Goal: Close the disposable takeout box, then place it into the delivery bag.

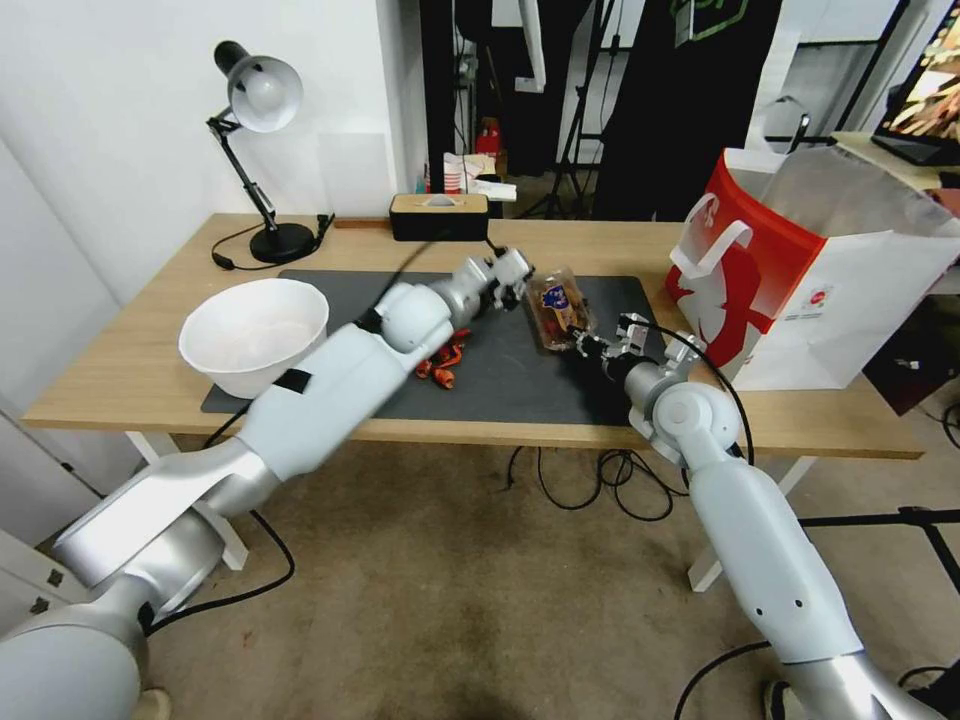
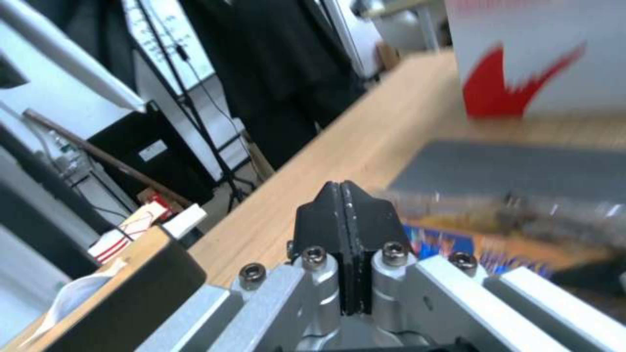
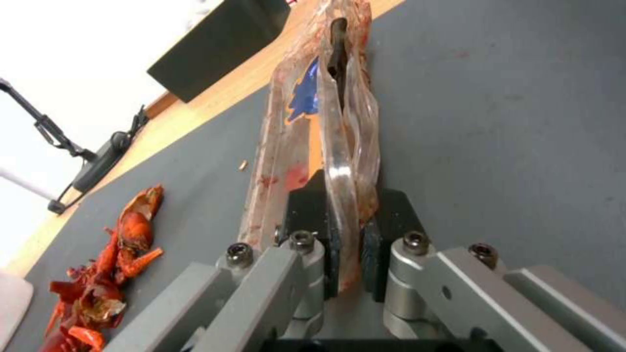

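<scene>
The takeout box [image 1: 560,312] is a clear clamshell with yellow and dark food, sitting on the dark mat [image 1: 500,385] in the middle of the table. My right gripper [image 1: 590,346] is shut on its near rim. In the right wrist view the black pads [image 3: 306,215] squeeze both plastic halves of the box [image 3: 326,98] together. My left gripper [image 1: 522,272] hovers at the box's far left corner. Its fingers [image 2: 326,205] are shut with nothing between them, and the box [image 2: 522,220] lies blurred just beside them. The delivery bag [image 1: 800,270] stands open at the table's right end.
A large white bowl [image 1: 255,330] sits at the mat's left end. Red crayfish shells [image 1: 445,362] lie under my left forearm, close to the box. A black desk lamp [image 1: 260,100] and a tissue box [image 1: 440,215] stand along the back edge.
</scene>
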{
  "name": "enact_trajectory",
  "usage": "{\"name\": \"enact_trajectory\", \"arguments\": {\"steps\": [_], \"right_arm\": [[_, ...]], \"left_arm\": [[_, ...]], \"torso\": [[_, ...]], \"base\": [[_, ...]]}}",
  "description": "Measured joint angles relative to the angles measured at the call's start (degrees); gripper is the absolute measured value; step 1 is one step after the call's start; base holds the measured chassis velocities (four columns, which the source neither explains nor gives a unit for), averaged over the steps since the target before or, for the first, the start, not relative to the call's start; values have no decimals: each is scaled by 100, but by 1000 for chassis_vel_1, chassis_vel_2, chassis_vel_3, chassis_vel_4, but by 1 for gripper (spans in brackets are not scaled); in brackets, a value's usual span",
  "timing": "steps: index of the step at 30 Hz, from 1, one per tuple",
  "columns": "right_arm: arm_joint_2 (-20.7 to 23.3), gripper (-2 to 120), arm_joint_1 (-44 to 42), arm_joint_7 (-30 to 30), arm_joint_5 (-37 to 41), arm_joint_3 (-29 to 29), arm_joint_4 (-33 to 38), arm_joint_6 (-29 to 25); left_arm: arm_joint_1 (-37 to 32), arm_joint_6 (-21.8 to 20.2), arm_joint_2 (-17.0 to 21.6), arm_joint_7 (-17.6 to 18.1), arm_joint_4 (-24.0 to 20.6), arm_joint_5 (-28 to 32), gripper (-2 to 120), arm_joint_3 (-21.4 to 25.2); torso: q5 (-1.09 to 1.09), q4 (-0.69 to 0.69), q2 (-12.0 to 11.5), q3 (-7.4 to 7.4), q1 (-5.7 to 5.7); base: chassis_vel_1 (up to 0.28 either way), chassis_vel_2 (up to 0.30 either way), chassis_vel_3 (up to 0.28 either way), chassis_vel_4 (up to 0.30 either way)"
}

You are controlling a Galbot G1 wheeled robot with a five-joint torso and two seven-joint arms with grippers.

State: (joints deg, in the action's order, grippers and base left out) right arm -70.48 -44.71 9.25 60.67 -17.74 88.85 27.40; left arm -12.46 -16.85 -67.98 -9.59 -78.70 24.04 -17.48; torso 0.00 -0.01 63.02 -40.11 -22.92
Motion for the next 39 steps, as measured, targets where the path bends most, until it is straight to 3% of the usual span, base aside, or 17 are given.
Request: {"name": "enact_trajectory", "arguments": {"steps": [2, 10, 12, 14, 15, 17, 18, 19, 27, 34, 39], "right_arm": [[-17, 5, 1, -35, -49, 11, 0, -18], [-43, 5, 12, -66, -117, 27, 12, -30], [-45, 5, -2, -88, -157, 42, 28, -48], [-49, 5, -19, -108, -188, 51, 37, -60], [-49, 5, -19, -108, -188, 51, 37, -60], [-49, 5, -37, -126, -203, 53, 52, -65], [-47, 5, -48, -144, -213, 58, 71, -70], [-31, 5, -53, -158, -219, 64, 86, -71], [71, 5, -75, -219, -214, 81, 150, -70], [93, 5, -77, -240, -193, 99, 256, -68], [142, 5, -110, -283, -171, 96, 331, -86]], "left_arm": [[-353, -184, 274, 154, -537, 409, 0, 379], [-1166, -429, 822, 358, -1399, 932, 0, 1191], [-1807, -472, 1204, 400, -2009, 1154, 0, 1757], [-2359, -469, 1406, 410, -2413, 1222, 0, 2172], [-2359, -469, 1406, 410, -2413, 1222, 0, 2172], [-3074, -445, 1597, 430, -2790, 1262, 0, 2677], [-3649, -383, 1677, 436, -3050, 1268, 0, 3157], [-4117, -315, 1661, 442, -3223, 1266, 0, 3636], [-5290, -144, 1143, 495, -3529, 1191, 0, 4727], [-5717, -110, 634, 528, -3842, 1109, 8, 5018], [-6012, 35, 465, 524, -4017, 965, 27, 5027]], "torso": [[-1, 0, 0, 0, 0], [-2, 0, 0, 0, 0], [-1, 1, 0, 0, 0], [0, 2, 0, 1, 1], [0, 2, 0, 1, 1], [-3, 2, 0, 1, 2], [-1, 3, 0, 2, 2], [0, 3, 0, 2, 2], [0, 0, 1, 1, 2], [1, 1, 0, 1, 2], [1, 1, 0, 1, 1]], "base": [[0, 0, 0, 0], [0, 0, 0, 0], [0, 0, 0, 0], [0, 0, 0, 0], [0, 0, 0, 0], [0, 0, 0, 0], [0, 0, 0, 0], [0, 0, 0, 0], [0, 0, 0, 0], [0, 0, 0, 0], [0, 0, 0, 0]]}}
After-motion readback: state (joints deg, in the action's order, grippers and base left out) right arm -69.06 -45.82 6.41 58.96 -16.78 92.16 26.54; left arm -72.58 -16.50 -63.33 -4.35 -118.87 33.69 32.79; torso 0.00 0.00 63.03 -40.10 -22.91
